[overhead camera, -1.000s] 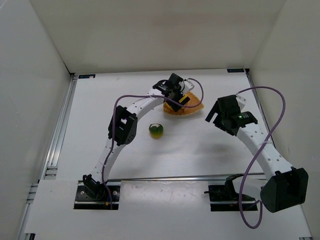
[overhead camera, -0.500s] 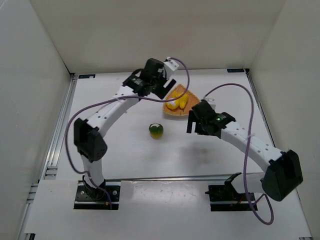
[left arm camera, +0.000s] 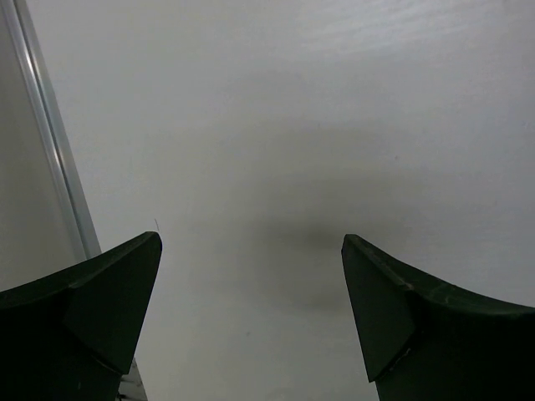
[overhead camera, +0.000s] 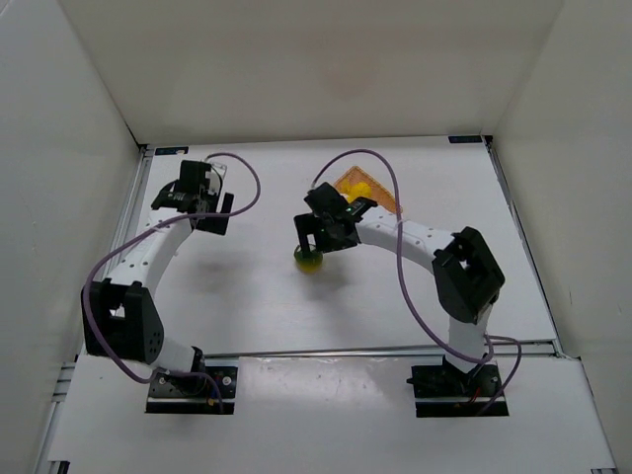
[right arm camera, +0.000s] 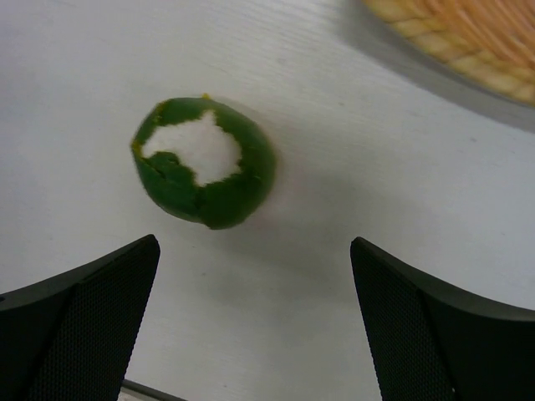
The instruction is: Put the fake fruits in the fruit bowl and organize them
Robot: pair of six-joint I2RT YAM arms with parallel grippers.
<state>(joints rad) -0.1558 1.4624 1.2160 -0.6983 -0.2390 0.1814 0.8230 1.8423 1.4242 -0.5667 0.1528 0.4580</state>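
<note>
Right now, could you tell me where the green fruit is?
The green fruit lies on the table near the middle of the top view, apart from the wicker basket farther back and right, just ahead of the open right gripper.

The right gripper [overhead camera: 316,243] hovers just above the green fruit [overhead camera: 309,261], near the wicker basket [overhead camera: 380,191].

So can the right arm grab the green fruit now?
Probably yes. The right fingers are spread open close to the green fruit, which sits alone on the table beside the basket, with nothing in between.
</note>
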